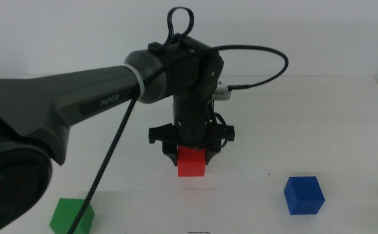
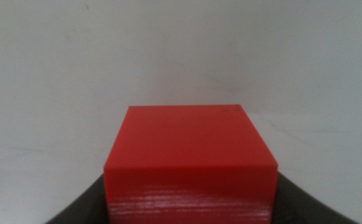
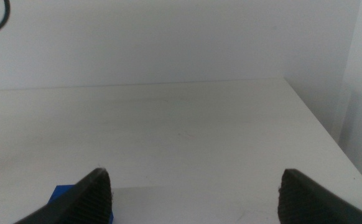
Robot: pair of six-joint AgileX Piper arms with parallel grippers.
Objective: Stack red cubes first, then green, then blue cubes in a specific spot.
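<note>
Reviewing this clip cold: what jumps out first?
The left gripper at the table's middle, its fingers closed on the red cube, which fills the left wrist view. The green cube sits at the near left, the blue cube at the near right. The right gripper waits open over the table.

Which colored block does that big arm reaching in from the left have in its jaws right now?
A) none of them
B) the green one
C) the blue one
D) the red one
D: the left gripper is closed around the red cube mid-table, while the green cube and blue cube sit apart, untouched.
</note>
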